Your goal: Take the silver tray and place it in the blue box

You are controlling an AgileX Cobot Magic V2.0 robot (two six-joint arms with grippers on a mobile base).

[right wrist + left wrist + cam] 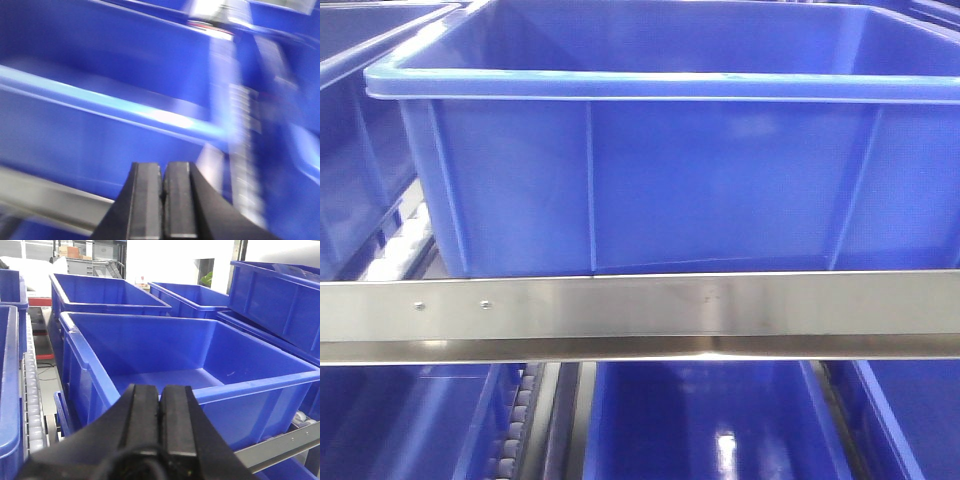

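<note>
The blue box fills most of the front view: a deep blue plastic crate with a thick rolled rim and vertical ribs on its smooth near wall, sitting just behind a horizontal steel rail that crosses the frame from left to right. In the left wrist view the same crate shows its open inside, with bare blue floor and walls and nothing lying in it that can be seen. No silver tray appears in any of the three views, so its place cannot be told.

More blue crates surround the box. Two stand side by side beyond it in the left wrist view, one far left and one far centre, and another sits higher at the right. Below the rail in the front view, a lower crate shows a glossy floor. A roller track of pale rollers runs near to far along the left side of the box.

The left gripper sits low in its own view, near the crate's near wall, its two black pads pressed flat together with nothing between them. The right gripper is likewise closed on nothing, pads meeting. Its view is heavily blurred; what lies ahead seems to be a blue crate wall with a bright rim and a steel rail at the lower left.
</note>
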